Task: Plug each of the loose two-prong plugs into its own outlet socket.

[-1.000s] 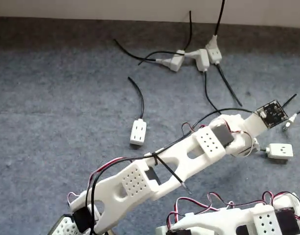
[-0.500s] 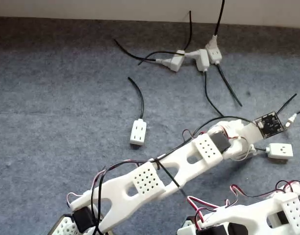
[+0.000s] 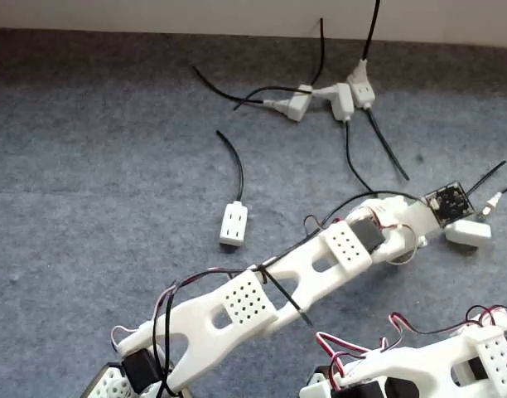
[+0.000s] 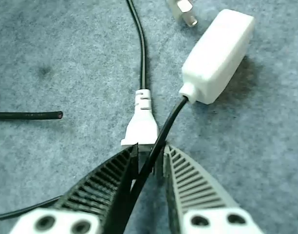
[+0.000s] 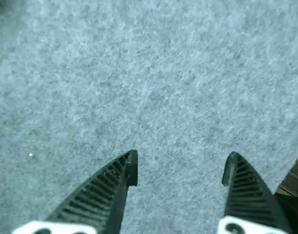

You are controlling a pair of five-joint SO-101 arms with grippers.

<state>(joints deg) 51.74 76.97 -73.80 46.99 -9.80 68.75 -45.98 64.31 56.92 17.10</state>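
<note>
The outlet socket's cord [image 4: 140, 127] was pinched in my left gripper [image 4: 150, 152], my right gripper [image 5: 180, 168] spread idle; I judged the next move was lining the plug's prongs up with the outlet socket [image 4: 217, 53].

The outlet socket [image 3: 467, 232], its cord [image 4: 161, 134] pinched in the left gripper [image 4: 149, 150], goes from lying face-up to tipped on its side and sits farther back; the left arm [image 3: 336, 249] draws in, and the right arm [image 3: 419, 365] slides rightward
</note>
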